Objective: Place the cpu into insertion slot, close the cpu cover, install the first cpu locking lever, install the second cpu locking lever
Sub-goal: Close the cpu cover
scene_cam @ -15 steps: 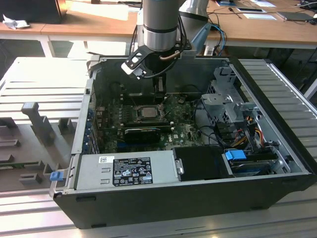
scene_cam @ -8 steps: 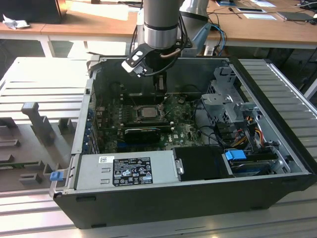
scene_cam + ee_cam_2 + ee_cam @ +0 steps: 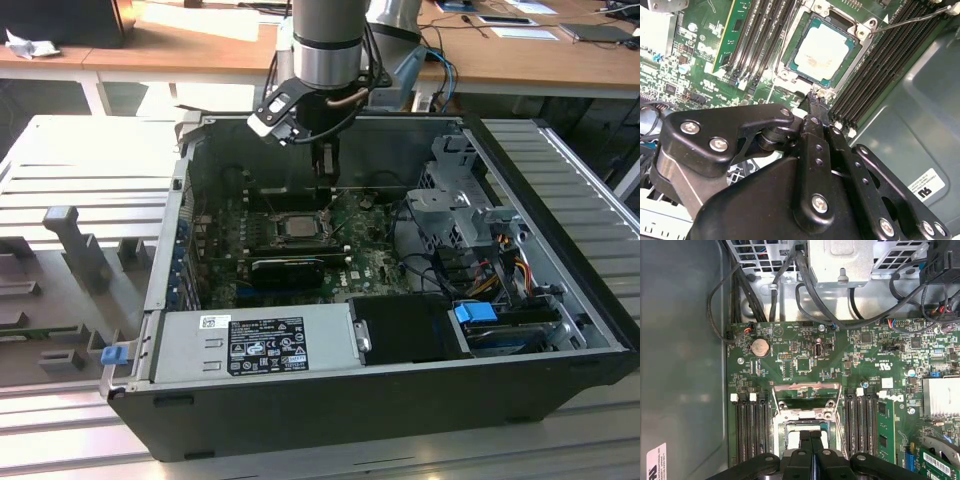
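The cpu (image 3: 825, 47) lies flat in the insertion slot (image 3: 855, 49), its pale metal face up and a thin teal edge showing all round; in the exterior view the cpu (image 3: 297, 227) sits mid-board inside the open case. The cpu cover (image 3: 807, 409), a silver frame, stands raised at the slot's edge. My gripper (image 3: 815, 97) is shut with nothing between its fingers. Its tip (image 3: 810, 434) is low at that same edge, right by the cover; contact cannot be told. From above, the gripper (image 3: 322, 190) hangs just behind the slot. A thin lever rod (image 3: 910, 20) sticks out from one slot corner.
Long black memory slots (image 3: 765, 35) flank the socket on both sides. A grey power supply box (image 3: 250, 345) lies along the case front, and a drive cage (image 3: 455, 200) with cables is at the exterior view's right. Case walls (image 3: 540, 200) close in around the board.
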Tool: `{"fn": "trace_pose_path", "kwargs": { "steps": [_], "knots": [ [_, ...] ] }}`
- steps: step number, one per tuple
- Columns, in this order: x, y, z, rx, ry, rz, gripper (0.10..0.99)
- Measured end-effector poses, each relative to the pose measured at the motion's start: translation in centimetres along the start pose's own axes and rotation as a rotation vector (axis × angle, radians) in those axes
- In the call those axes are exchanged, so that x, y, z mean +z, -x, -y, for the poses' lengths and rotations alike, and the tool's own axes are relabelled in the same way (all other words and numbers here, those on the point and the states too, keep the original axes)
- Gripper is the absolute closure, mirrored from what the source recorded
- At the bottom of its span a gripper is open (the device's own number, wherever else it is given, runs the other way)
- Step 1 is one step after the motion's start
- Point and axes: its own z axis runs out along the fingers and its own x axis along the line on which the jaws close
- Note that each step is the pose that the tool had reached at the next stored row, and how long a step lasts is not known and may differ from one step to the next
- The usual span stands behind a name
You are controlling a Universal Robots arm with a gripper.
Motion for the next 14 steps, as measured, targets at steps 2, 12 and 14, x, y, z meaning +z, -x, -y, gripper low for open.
{"fn": "trace_pose_path", "kwargs": {
  "steps": [2, 12, 14],
  "knots": [
    [-0.02, -0.03, -0.10, 0.000, 0.000, 0.0020, 0.980],
    [-0.11, -0.07, -0.42, 0.000, 0.000, 0.0049, 0.980],
    [-0.13, -0.09, -0.63, 0.000, 0.000, 0.0055, 0.980]
  ]
}}
